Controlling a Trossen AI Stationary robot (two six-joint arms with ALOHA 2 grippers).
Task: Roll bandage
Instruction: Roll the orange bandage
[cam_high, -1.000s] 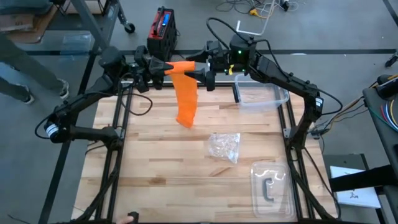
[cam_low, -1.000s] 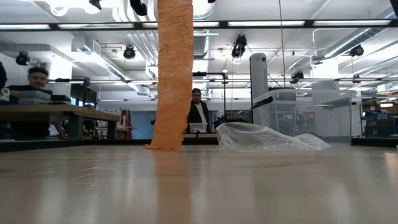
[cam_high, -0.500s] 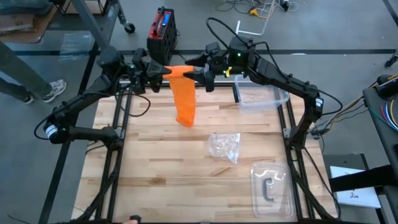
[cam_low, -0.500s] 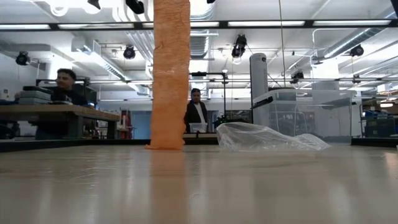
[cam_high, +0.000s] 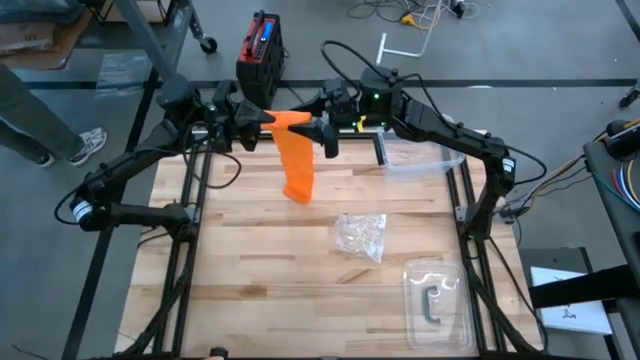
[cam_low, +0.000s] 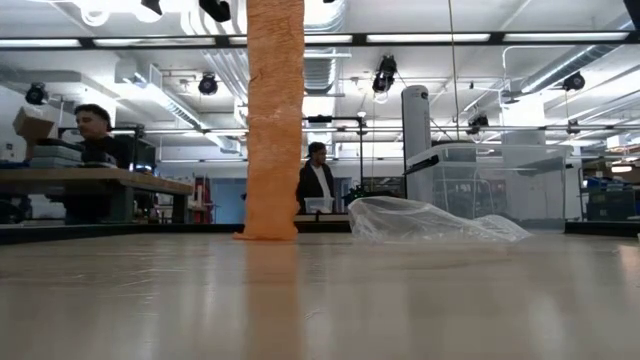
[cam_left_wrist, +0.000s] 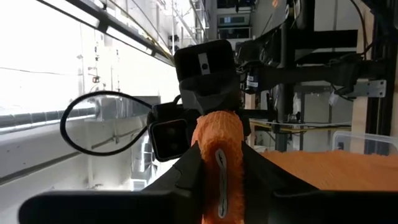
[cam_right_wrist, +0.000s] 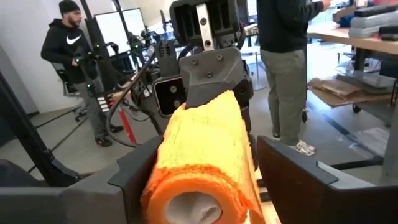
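Observation:
The orange bandage is partly rolled. Its roll is held level above the table's far edge, between my two grippers. A flat strip hangs down from it, and the strip's lower end rests on the table. My left gripper is shut on the roll's left end. My right gripper is open, with a finger on either side of the roll's right end. The roll's hollow core faces the right wrist camera. My left gripper pinches the roll's left end between its two fingers, and that end is squashed narrow. The fingers come level from the table's left, along the roll's axis. The roll is lifted clear. My right gripper's fingers flank the round roll, and I cannot tell whether they touch it.
A crumpled clear plastic wrapper lies mid-table and also shows in the low view. A clear container stands at the far right. A clear tray with a dark clip is at the near right. People stand beyond the table.
My right gripper has moved toward the table's left, closer to my left gripper, so less of the roll shows between them. The hanging strip has shifted a little to the left at its top, while its lower end has stayed on the table.

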